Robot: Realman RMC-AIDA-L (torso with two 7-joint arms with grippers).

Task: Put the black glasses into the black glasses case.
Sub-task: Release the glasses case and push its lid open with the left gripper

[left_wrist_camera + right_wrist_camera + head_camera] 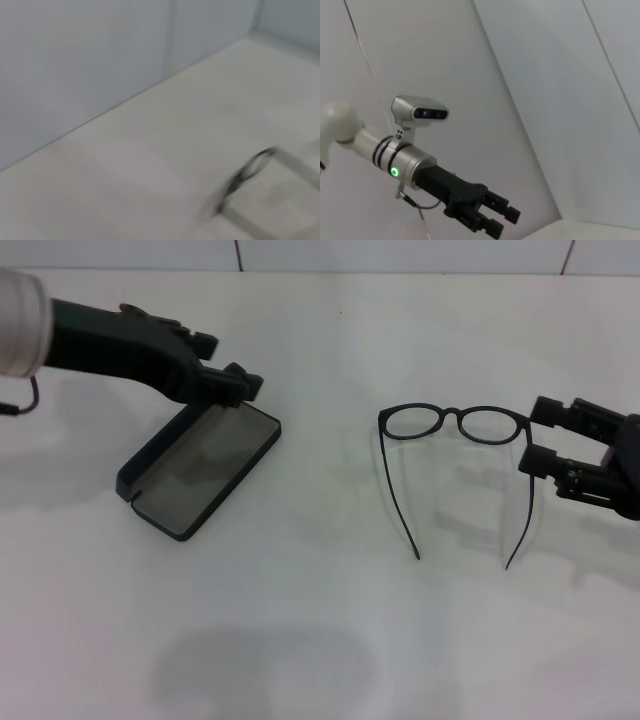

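Observation:
The black glasses (455, 424) lie unfolded on the white table (320, 620) at the right of the head view, with their temple arms pointing toward me. The black glasses case (205, 465) lies open at the left, grey lining up and its lid raised along its left side. My left gripper (232, 364) is open and empty over the case's far end; I cannot tell whether it touches the case. It also shows in the right wrist view (499, 220). My right gripper (542, 436) is open and empty just right of the glasses' right lens.
A tiled wall (400, 254) runs along the table's far edge. The left wrist view is blurred and shows the table, the wall and a thin dark shape (246, 174) that I cannot identify.

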